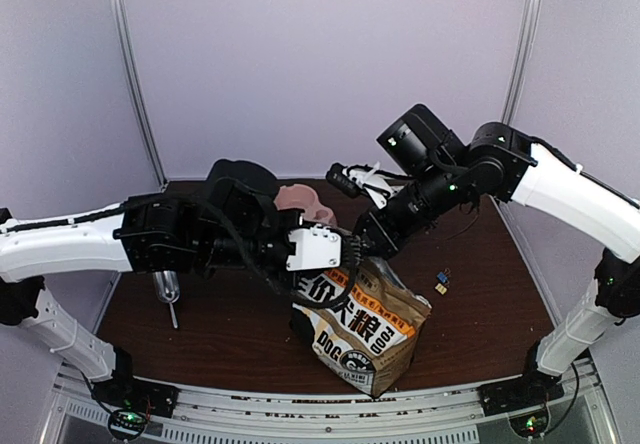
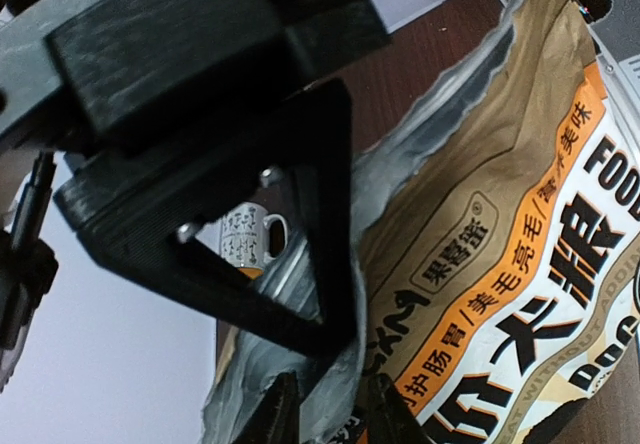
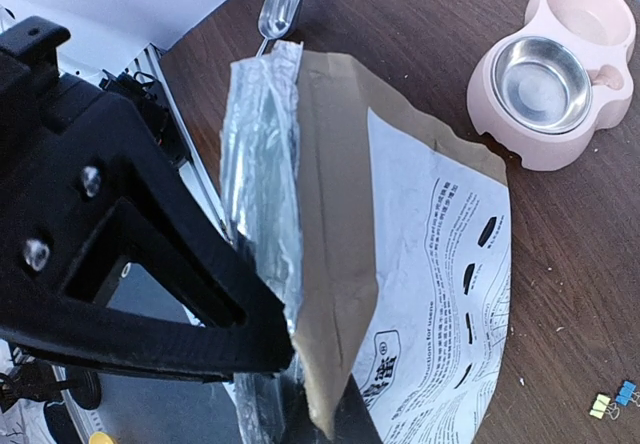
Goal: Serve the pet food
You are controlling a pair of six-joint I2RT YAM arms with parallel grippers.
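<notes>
– On the table's near side, what does the bag (image 1: 365,329) say?
– "DOG" from above and "FOOD" at the left wrist, plus Chinese characters (only the right wrist shows its fine-print back).
– Claws? Kibble?
– The right gripper (image 3: 310,396) pinches the foil rim tight. The left gripper (image 2: 330,419) straddles it, though I can't tell if it grips. No kibble shows in any view.
</notes>
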